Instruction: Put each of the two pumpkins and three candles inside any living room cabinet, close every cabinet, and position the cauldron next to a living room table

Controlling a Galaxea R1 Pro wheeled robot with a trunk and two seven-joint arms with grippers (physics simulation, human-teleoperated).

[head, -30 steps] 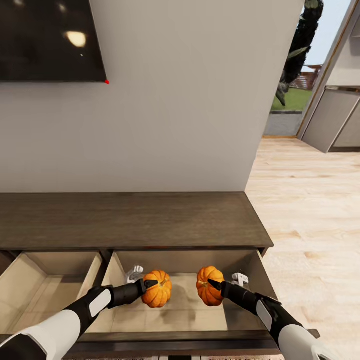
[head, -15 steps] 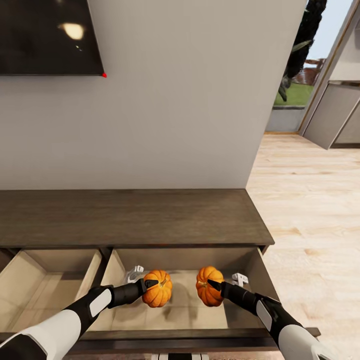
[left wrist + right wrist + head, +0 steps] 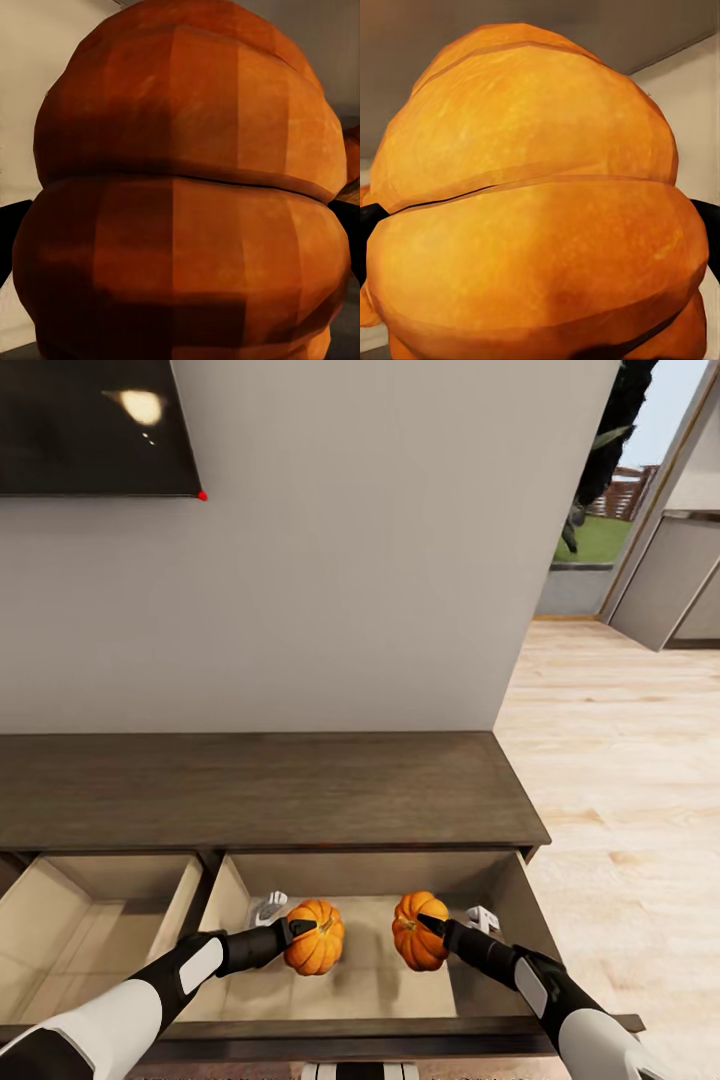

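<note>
In the head view, a long dark-brown cabinet [image 3: 270,790] is seen against a pale grey wall [image 3: 380,560], with two of its beige-lined drawers pulled out beneath the flat top. The right-hand drawer [image 3: 350,975] lies open at about 6 o'clock in the view, and the left-hand drawer [image 3: 90,930] at about 8 o'clock. Two pumpkins are held over the right-hand drawer, near each other but apart. The left pumpkin [image 3: 315,938] is clamped by the left gripper [image 3: 298,930], whose dark fingers are pressed against the fruit's sides; in the left wrist view the same pumpkin [image 3: 187,187] is seen close up, with black finger edges [image 3: 13,225] showing at either flank. The right pumpkin [image 3: 417,930] is gripped in the same way by the right gripper [image 3: 432,926], and in the right wrist view this pumpkin [image 3: 536,202] is flanked by dark fingertips [image 3: 706,225] closed on it. Whether either pumpkin is touching the drawer floor cannot be told; shadows are cast on the beige lining below them. White brackets [image 3: 268,906] are visible on each gripper just behind the pumpkins. A dark screen [image 3: 95,425] is mounted on the wall at about 11 o'clock. Light wooden flooring [image 3: 620,760] is spread out at 3 o'clock, and a doorway with greenery [image 3: 600,480] is seen at about 1 o'clock.
</note>
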